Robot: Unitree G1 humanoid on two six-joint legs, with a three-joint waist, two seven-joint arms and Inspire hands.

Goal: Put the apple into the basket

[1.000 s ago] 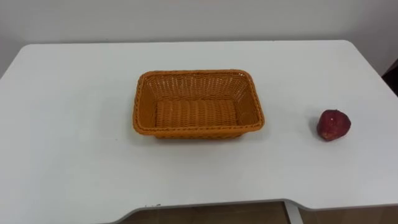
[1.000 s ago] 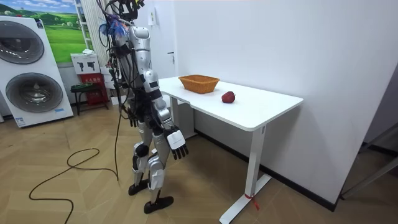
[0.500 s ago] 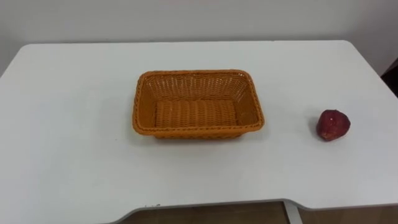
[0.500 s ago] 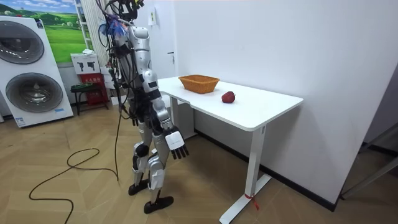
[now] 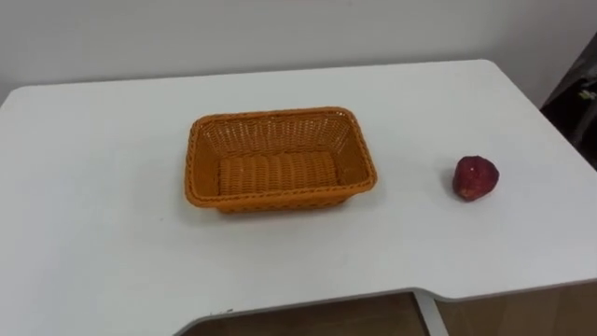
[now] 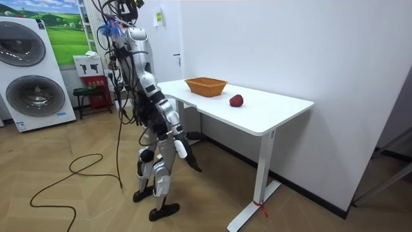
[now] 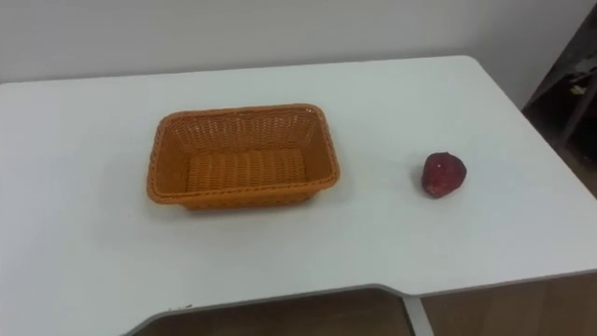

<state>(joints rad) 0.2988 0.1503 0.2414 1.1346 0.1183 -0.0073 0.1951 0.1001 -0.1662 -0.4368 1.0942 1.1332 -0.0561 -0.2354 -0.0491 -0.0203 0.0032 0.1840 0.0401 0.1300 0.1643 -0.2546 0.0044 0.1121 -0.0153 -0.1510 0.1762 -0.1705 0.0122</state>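
Right robot hand (image 6: 187,156) hangs low at the robot's side, below counter height, fingers loose & roughly straight, nothing in it; it's small in the room view, so that's as far as I'd read it. Robot stands on the wood floor (image 6: 77,193) at the long front edge of the white counter (image 5: 112,233), facing it, w/ the hand well short of anything on top. On the counter: orange wicker basket (image 5: 277,174) approx mid-counter, empty, open side up. Apple (image 5: 476,177), dark red, sits on the bare surface to the robot's right of the basket, well apart from it, nearer the counter's right end, touching nothing else. Progress, as a judgement: nil so far. No reach, no grasp, apple untouched, basket w/o contents. All steps left: bring the right arm up & over the edge, get the hand round the apple, lift, carry it left across the gap, lower into the basket (prob. the target, being the one container; task line doesn't say), let go. Right arm is the obvious pick since the apple lies that side. Apple is round & could roll if nudged before the hand closes, so the approach needs care. Nothing lies btw apple & basket.
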